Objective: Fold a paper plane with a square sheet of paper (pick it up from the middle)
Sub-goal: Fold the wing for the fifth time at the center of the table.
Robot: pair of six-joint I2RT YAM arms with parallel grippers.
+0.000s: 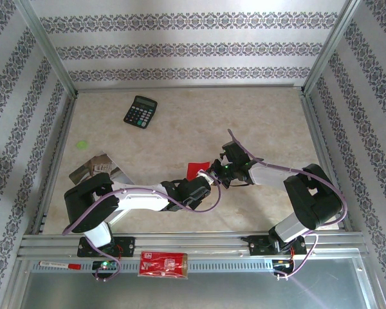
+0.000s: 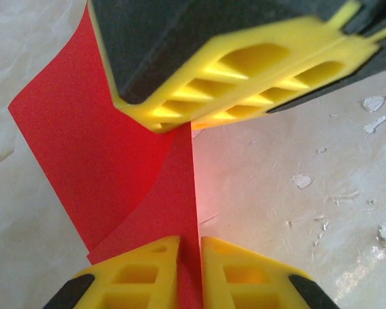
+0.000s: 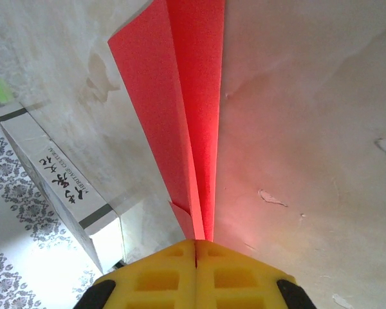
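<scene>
Red paper (image 3: 180,96), folded along a ridge, lies well apart from the calculator (image 1: 140,111), on its arm-base side. Both arms reach inward, low. The right pincer (image 3: 195,243) clamps the paper. The left pincer (image 2: 190,241) is narrow around the paper's edge; grip cannot be confirmed.

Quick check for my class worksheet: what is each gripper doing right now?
Left gripper: closing on the red paper.
Right gripper: shut on the same paper.
</scene>
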